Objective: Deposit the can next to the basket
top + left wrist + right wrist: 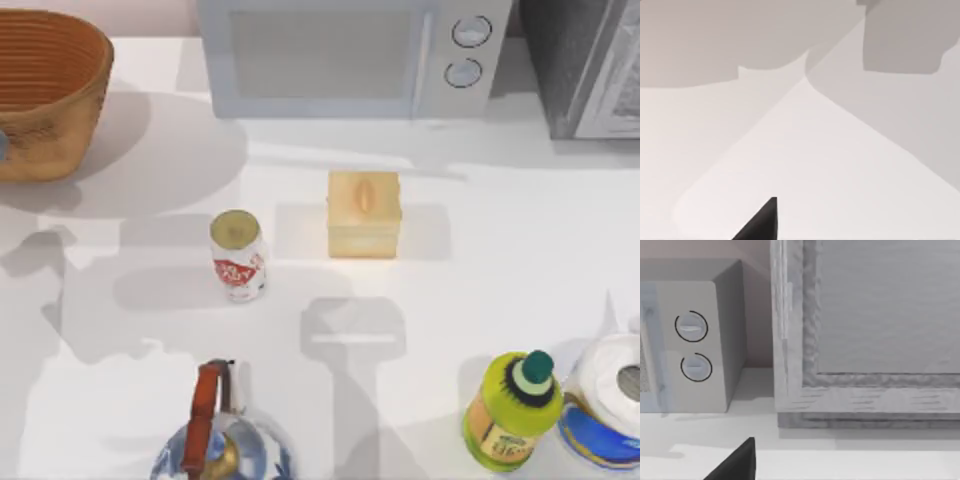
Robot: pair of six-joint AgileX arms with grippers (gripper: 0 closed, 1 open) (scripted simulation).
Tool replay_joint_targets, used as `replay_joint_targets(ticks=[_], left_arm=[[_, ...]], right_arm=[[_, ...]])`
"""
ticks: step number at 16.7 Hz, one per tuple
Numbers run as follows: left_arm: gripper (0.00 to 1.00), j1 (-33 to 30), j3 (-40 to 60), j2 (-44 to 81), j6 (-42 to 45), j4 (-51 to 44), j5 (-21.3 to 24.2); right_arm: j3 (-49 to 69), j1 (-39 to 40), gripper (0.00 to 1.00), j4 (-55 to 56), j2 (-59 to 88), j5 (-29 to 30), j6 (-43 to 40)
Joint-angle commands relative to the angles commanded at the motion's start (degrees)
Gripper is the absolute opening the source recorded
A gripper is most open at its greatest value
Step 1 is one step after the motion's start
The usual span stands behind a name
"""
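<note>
The can stands upright on the white table, left of centre and in the middle of its depth, its dull gold top facing up and its red label patch on the near side. The basket sits at the far left corner, cut off by the picture's edge, well apart from the can, with open table between them. Just right of the can, a little farther back, rests a small pale yellow box; the two do not touch.

Along the far edge stands a white microwave with two round dials, and beside it on the right a grey cabinet. At the near edge, left of centre, is a shiny kettle with a reddish-brown handle. At the near right corner a yellow-green bottle with a dark green cap stands just beside a roll of white paper.

The left wrist view looks down on bare shadowed table, with one dark fingertip at its edge. The right wrist view faces the microwave's dials and the cabinet, also with one dark fingertip. Whether either gripper is spread or pressed together cannot be told.
</note>
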Motion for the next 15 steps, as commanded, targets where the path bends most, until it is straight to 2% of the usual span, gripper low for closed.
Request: replay_joint_targets(ticks=[9, 15], left_arm=[[0.02, 0.0, 0.0, 0.0, 0.0, 0.0, 0.0], [0.0, 0.0, 0.0, 0.0, 0.0, 0.0, 0.0]], right_arm=[[0.0, 0.0, 1.0, 0.0, 0.0, 0.0, 0.0], [0.0, 0.0, 1.0, 0.0, 0.0, 0.0, 0.0]])
